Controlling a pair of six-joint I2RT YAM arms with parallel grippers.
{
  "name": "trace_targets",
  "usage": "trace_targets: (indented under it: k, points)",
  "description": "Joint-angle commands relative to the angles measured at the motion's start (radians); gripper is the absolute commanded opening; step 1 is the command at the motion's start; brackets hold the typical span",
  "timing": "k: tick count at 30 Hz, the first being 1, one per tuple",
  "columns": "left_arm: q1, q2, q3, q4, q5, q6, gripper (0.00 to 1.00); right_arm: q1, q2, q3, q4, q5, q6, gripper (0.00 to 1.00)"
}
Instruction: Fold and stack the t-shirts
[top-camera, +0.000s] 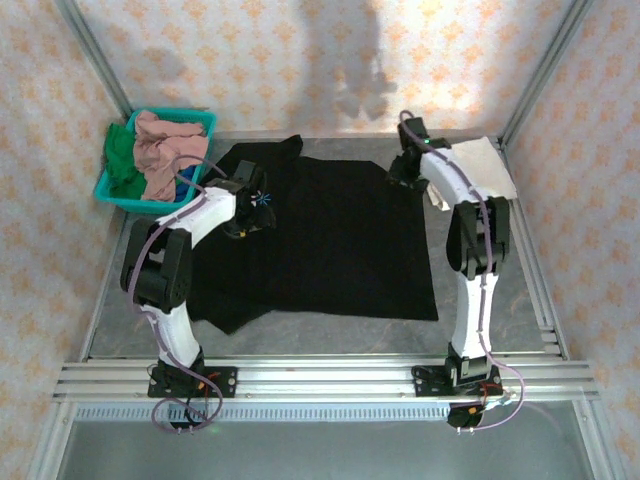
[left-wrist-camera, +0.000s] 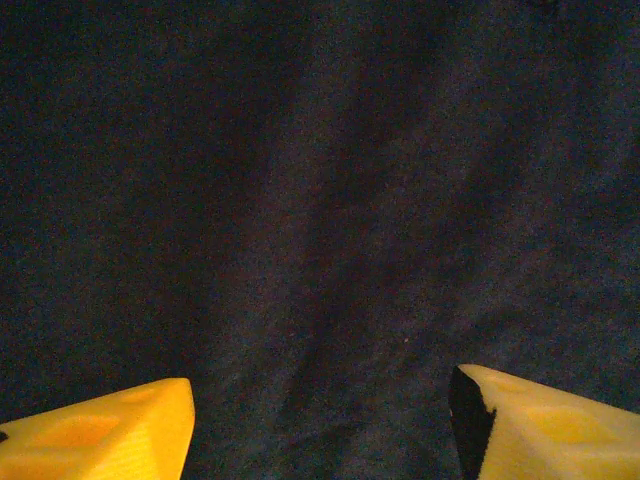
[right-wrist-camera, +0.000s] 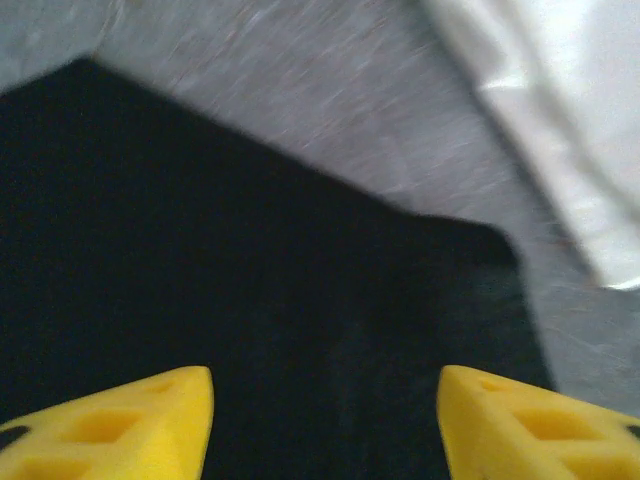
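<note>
Large black cloth t-shirt (top-camera: 330, 240): read as matt, soft fine knit; shallow creases are seen close up. Cream-white cloth t-shirt (top-camera: 480, 170): smooth, and a slight sheen is noted on the folds. Pink cloth t-shirt (top-camera: 165, 150), green cloth t-shirt (top-camera: 120, 155) and blue cloth t-shirt (top-camera: 187, 182): matt, crumpled. Teal plastic basket (top-camera: 185, 113): smooth, semi-gloss. Grey table top (top-camera: 330, 335): matt, mottled, slightly rough. Silver metal rails (top-camera: 320, 378): slotted, finish read as brushed aluminium. White arm shells (top-camera: 470, 300): smooth glossy plastic. Left gripper (left-wrist-camera: 322, 400) and right gripper (right-wrist-camera: 325, 375): yellow plastic, matt; fine ribbing is seen on the left one.
</note>
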Motion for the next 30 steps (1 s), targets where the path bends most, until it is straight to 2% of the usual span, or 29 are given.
trace_targets:
  k: [1, 6, 11, 14, 15, 17, 22, 23, 25, 28, 29, 30]
  points:
    - [0.01, 0.01, 0.027, -0.01, 0.003, 0.024, 0.69, -0.043, 0.084, -0.003, 0.033, 0.046, -0.056, 0.66]
    - [0.01, 0.014, 0.018, -0.008, 0.013, 0.023, 0.68, -0.042, 0.19, 0.115, -0.052, 0.158, -0.096, 0.68]
    - [0.01, 0.019, 0.019, -0.019, 0.008, 0.028, 0.67, -0.04, 0.226, 0.147, -0.051, 0.119, -0.134, 0.65]
    - [0.01, 0.016, 0.019, -0.022, 0.011, 0.036, 0.65, -0.039, 0.218, 0.138, -0.022, 0.013, -0.158, 0.53]
    - [0.01, 0.014, 0.02, -0.023, 0.009, 0.038, 0.64, -0.036, 0.213, 0.131, -0.011, -0.007, -0.162, 0.45]
    - [0.01, 0.012, 0.024, -0.028, 0.008, 0.043, 0.62, -0.027, 0.208, 0.123, -0.008, -0.021, -0.164, 0.27]
    - [0.011, -0.001, 0.03, -0.039, 0.002, 0.05, 0.58, 0.007, 0.175, 0.062, 0.014, -0.021, -0.166, 0.02]
    - [0.012, -0.002, 0.032, -0.044, 0.001, 0.051, 0.59, 0.018, 0.158, 0.034, 0.039, -0.025, -0.156, 0.0]
    - [0.011, -0.007, 0.036, -0.061, 0.004, 0.056, 0.6, 0.066, 0.103, -0.07, 0.138, -0.058, -0.156, 0.0]
    - [0.012, -0.03, 0.021, -0.07, -0.005, 0.061, 0.61, 0.109, 0.051, -0.114, 0.148, -0.016, -0.165, 0.0]
    - [0.011, -0.035, 0.014, -0.069, -0.008, 0.063, 0.61, 0.102, 0.048, -0.099, 0.131, 0.013, -0.16, 0.05]
    - [0.012, -0.039, 0.009, -0.068, -0.008, 0.062, 0.61, 0.087, 0.054, -0.067, 0.104, 0.042, -0.158, 0.21]
